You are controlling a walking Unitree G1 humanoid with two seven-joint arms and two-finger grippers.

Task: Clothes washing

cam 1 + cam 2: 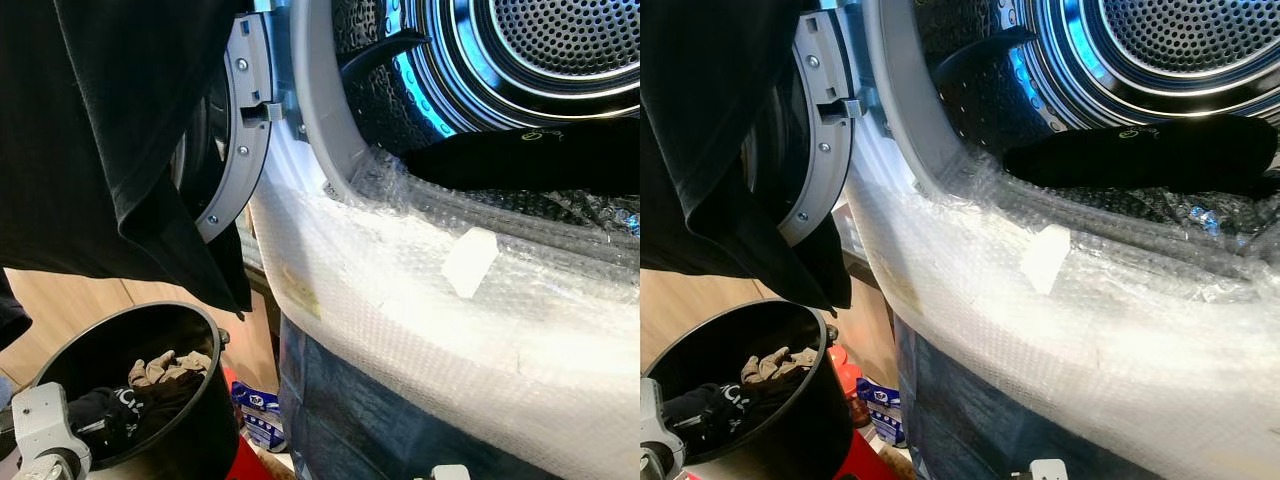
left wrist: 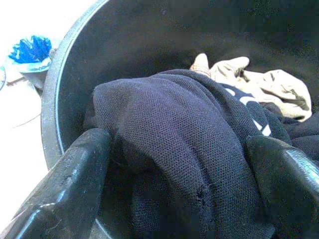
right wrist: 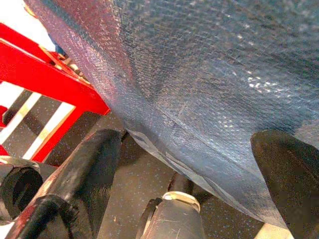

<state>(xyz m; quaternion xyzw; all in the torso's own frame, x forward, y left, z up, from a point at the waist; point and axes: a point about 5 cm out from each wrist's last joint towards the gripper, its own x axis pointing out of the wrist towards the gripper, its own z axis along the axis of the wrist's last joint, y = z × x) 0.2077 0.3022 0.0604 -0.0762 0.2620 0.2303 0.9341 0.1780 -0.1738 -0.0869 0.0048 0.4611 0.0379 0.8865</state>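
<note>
**Left gripper down in the laundry bucket**

My left gripper [image 2: 179, 184] has its fingers [image 2: 75, 179] spread wide on either side of a navy knit garment [image 2: 184, 144], which bulges up between them. I can't tell if they're actually pinching it. Just beyond sits a beige garment [image 2: 264, 84], all inside the black bucket [image 1: 190, 440]. The right gripper [image 3: 199, 184] is wide open too, holding nothing, right under the bubble wrap [image 3: 209, 74] covering the washer front. Further up, a black garment [image 1: 530, 155] lies at the drum [image 1: 560, 50] mouth, and a black cloth [image 1: 100, 130] hangs by the open door [image 1: 235, 130].
</note>
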